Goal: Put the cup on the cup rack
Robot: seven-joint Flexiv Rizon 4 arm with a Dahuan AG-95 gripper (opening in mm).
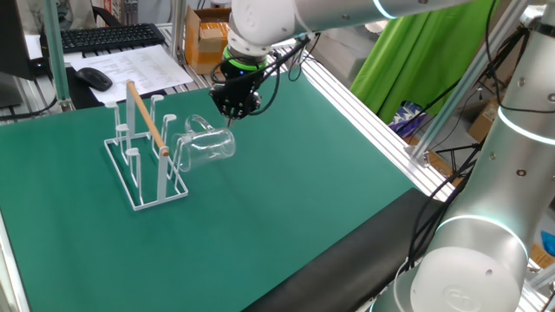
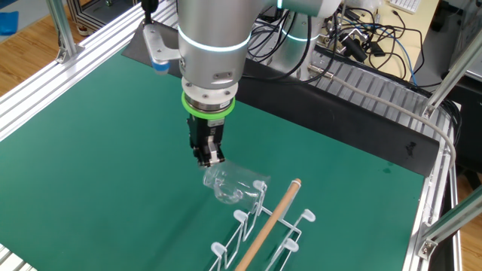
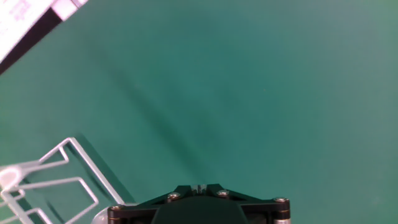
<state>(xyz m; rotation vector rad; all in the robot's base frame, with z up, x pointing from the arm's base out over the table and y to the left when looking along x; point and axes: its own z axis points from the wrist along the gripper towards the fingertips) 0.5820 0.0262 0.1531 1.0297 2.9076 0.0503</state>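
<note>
While tilted, cup [image 1: 206,145] hangs on cup rack [image 1: 143,160] peg.

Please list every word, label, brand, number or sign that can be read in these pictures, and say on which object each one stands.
No text can be read in any view.
Printed white paper sheets beside the black keyboard: lines of print, too small to read.
White paper with dark marks at the top edge of the other fixed view: too blurred to read.
Brown cardboard box: no legible label.

No readable text, printed sheets [image 1: 130,62] by the keyboard [image 1: 108,36] too small to read
</note>
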